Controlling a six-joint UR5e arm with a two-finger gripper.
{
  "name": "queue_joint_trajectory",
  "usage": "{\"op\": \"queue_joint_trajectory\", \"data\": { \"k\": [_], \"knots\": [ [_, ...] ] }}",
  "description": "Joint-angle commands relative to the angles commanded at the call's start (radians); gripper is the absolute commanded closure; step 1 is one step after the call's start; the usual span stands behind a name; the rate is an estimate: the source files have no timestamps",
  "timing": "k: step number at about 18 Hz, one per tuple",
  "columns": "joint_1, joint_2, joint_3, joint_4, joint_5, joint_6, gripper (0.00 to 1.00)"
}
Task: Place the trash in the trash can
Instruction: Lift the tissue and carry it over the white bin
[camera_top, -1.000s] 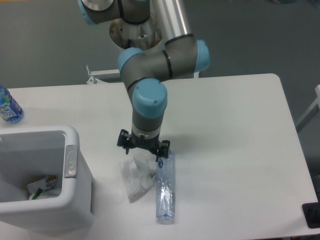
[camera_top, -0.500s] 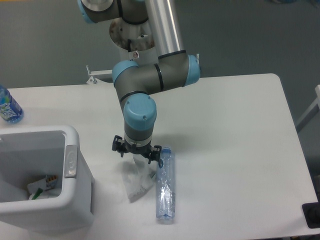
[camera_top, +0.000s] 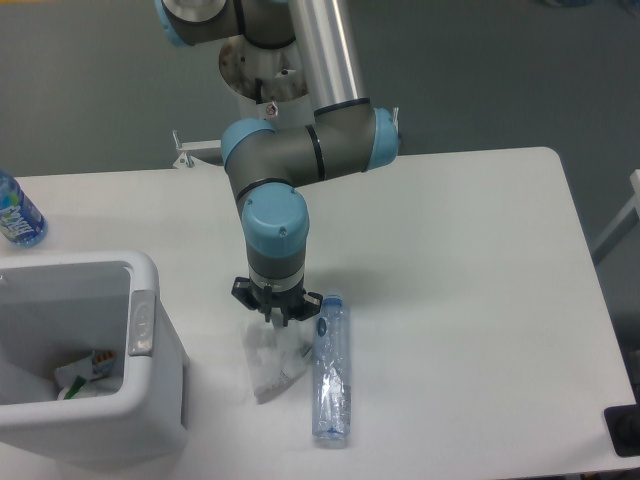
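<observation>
I see the gripper (camera_top: 276, 318) down on the crumpled wrapper (camera_top: 271, 362), fingers narrowed; grasp unconfirmed, I cannot tell. Clear bottle (camera_top: 331, 371) lies just beside it.

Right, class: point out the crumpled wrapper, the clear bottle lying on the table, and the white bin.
crumpled wrapper (camera_top: 270, 365), fixed camera, on its lower crinkled body.
clear bottle (camera_top: 331, 385), fixed camera, on the middle of its crinkled body.
white bin (camera_top: 150, 290), fixed camera, on its right rim corner.

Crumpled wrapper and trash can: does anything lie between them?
No. In the camera view, only bare white tabletop separates the crumpled wrapper from the trash can.
</observation>
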Motion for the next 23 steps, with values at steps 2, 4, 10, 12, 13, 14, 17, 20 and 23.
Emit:
{"op": "queue_joint_trajectory", "data": {
  "k": [2,4,10,12,13,14,17,20,23],
  "knots": [
    [0.002,0.023,0.002,0.000,-0.002,0.009,1.00],
    [0.017,0.067,0.021,-0.003,-0.012,0.006,1.00],
    [0.109,0.176,0.093,-0.003,-0.164,-0.066,1.00],
    [0.149,0.196,0.145,-0.003,-0.240,-0.100,1.00],
    [0.161,0.201,0.173,-0.003,-0.288,-0.112,1.00],
    [0.175,0.209,0.193,-0.003,-0.328,-0.129,1.00],
    [0.190,0.227,0.235,-0.003,-0.426,-0.185,1.00],
    [0.178,0.255,0.252,-0.002,-0.492,-0.219,1.00],
    [0.109,0.272,0.256,0.000,-0.503,-0.245,1.00]
  ]
}}
